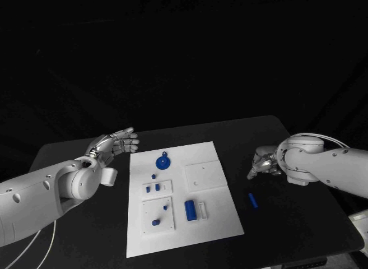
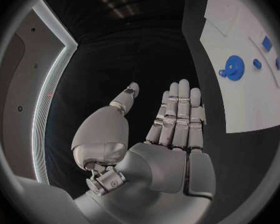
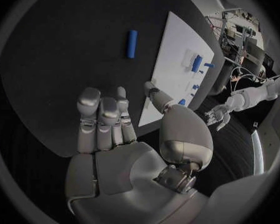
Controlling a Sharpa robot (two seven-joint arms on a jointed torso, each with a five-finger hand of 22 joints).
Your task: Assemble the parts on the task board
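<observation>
The white task board [image 1: 184,238] lies mid-table. On it are a round blue part [image 1: 163,162], small blue pieces [image 1: 153,189] and a blue cylinder [image 1: 189,209]. A second blue cylinder [image 1: 252,200] lies loose on the black table to the right of the board. My left hand [image 1: 115,144] hovers off the board's far left corner, fingers straight and apart, holding nothing. My right hand [image 1: 263,164] hangs to the right of the board, beyond the loose cylinder [image 3: 132,44]; its fingers [image 3: 102,119] are curled with nothing in them. The left wrist view shows the round part [image 2: 233,66] on the board [image 2: 239,104].
The black table runs wide on both sides of the board. White raised plates [image 1: 204,176] sit on the board. In the right wrist view the board [image 3: 174,50] lies past the loose cylinder, with my left hand [image 3: 217,115] beyond it.
</observation>
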